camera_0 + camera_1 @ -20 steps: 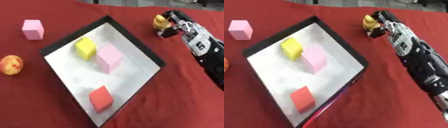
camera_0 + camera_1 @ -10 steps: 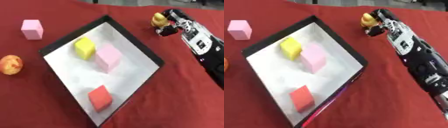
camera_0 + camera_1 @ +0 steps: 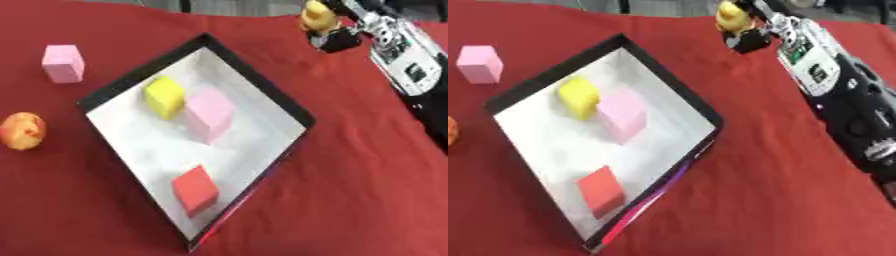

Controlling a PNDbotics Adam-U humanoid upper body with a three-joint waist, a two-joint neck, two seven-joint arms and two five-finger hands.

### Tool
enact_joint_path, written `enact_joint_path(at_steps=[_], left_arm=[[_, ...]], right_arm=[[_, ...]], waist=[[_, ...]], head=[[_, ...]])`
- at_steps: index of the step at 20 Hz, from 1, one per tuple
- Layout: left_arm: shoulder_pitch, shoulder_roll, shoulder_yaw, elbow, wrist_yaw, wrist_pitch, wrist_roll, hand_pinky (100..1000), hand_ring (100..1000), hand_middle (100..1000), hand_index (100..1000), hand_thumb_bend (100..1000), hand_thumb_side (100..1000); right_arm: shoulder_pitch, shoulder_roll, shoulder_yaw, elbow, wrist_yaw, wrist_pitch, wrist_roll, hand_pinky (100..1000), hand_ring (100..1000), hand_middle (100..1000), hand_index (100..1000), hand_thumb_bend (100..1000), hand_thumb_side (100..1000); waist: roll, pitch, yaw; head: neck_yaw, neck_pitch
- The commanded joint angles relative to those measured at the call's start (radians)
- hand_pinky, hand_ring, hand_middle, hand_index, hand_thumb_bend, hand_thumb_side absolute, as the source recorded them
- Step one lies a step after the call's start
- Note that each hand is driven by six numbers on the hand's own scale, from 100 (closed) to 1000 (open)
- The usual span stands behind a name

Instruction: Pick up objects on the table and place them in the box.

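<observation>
At the far right of the red-covered bench [image 3: 350,190], the right robot hand [image 3: 750,35] has its fingers curled around a small yellow rounded toy [image 3: 731,15]. The shallow black-rimmed white box [image 3: 254,87] holds a yellow cube [image 3: 164,96], a pink block [image 3: 209,112] and a red cube [image 3: 196,189]. Left of it lie a pink cube [image 3: 64,63] and an orange fruit [image 3: 22,130].

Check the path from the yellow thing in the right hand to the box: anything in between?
Nothing visible. The right hand holds the yellow object at the far edge; only bare red cloth lies between it and the box.
</observation>
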Motion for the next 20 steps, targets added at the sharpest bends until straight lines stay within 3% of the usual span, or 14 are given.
enact_joint_path(at_steps=[1,6,8,15,20], left_arm=[[0.008,0.028,0.009,-0.008,0.0,-0.003,0.003,766,781,829,845,220,838],[0.025,0.034,0.021,-0.006,0.003,-0.01,0.018,767,782,830,845,221,826],[0.03,0.037,0.028,-0.006,0.004,-0.012,0.025,767,781,829,845,222,821],[0.046,0.05,0.045,-0.007,0.003,-0.02,0.043,769,782,829,845,220,807],[0.049,0.056,0.05,-0.011,0.002,-0.026,0.047,771,782,830,845,217,804]], right_arm=[[-0.008,-0.067,0.034,-0.204,-0.016,0.006,0.057,834,664,568,692,287,100],[-0.026,-0.059,0.116,-0.527,-0.031,0.036,0.198,819,665,572,691,297,100],[-0.045,-0.036,0.145,-0.597,-0.036,0.043,0.256,811,659,566,683,303,100],[-0.08,0.066,0.259,-0.615,0.01,0.027,0.42,805,664,571,684,321,100],[-0.068,0.153,0.336,-0.519,0.061,-0.003,0.476,806,670,576,689,329,100]], waist=[[0.009,-0.038,-0.009],[0.014,-0.067,-0.031],[0.013,-0.079,-0.037],[0.007,-0.11,-0.036],[0.006,-0.115,-0.024]], head=[[0.014,0.014],[0.029,0.041],[0.033,0.051],[0.024,0.08],[0.009,0.084]])
